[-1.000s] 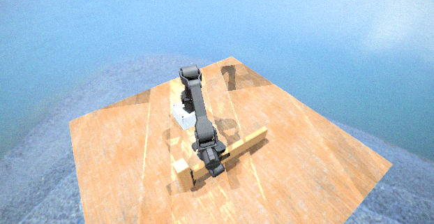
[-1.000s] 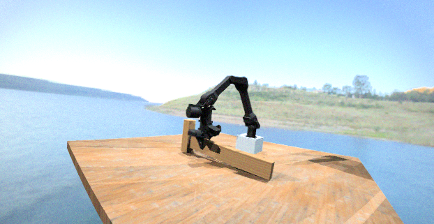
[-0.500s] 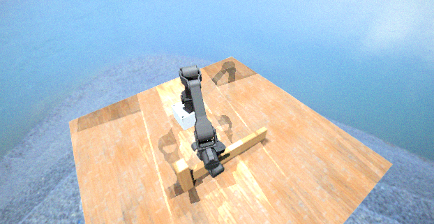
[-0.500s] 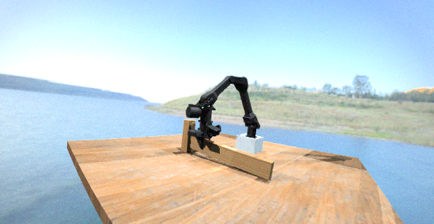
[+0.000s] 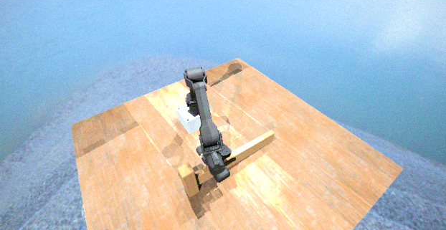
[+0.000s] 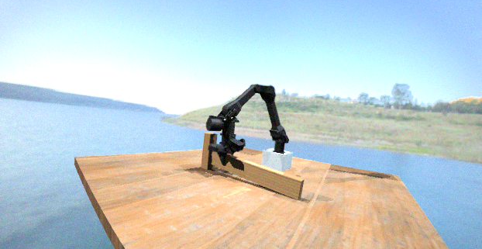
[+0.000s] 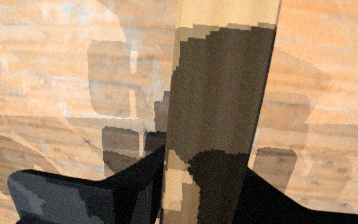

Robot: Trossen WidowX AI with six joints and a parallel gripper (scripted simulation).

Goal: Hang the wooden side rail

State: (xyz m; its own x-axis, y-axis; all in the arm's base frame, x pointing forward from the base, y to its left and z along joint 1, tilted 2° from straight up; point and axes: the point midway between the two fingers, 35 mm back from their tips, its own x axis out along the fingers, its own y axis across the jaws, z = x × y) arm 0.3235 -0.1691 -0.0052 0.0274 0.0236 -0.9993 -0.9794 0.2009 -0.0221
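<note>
The wooden side rail stands on its narrow edge, its near end against or very close to the slotted face of the upright headboard post. Its far end is low at the table and appears to rest there. My gripper is shut on the rail near the post end, with one finger on each side in the wrist view. A dark strip shows between rail end and post in the top view. The hooks and pins cannot be made out, so their seating cannot be told.
The wooden table carries the post and rail. The arm's white base block stands behind the rail. The post rises close beside the gripper. Shadows of the arm fall across rail and table.
</note>
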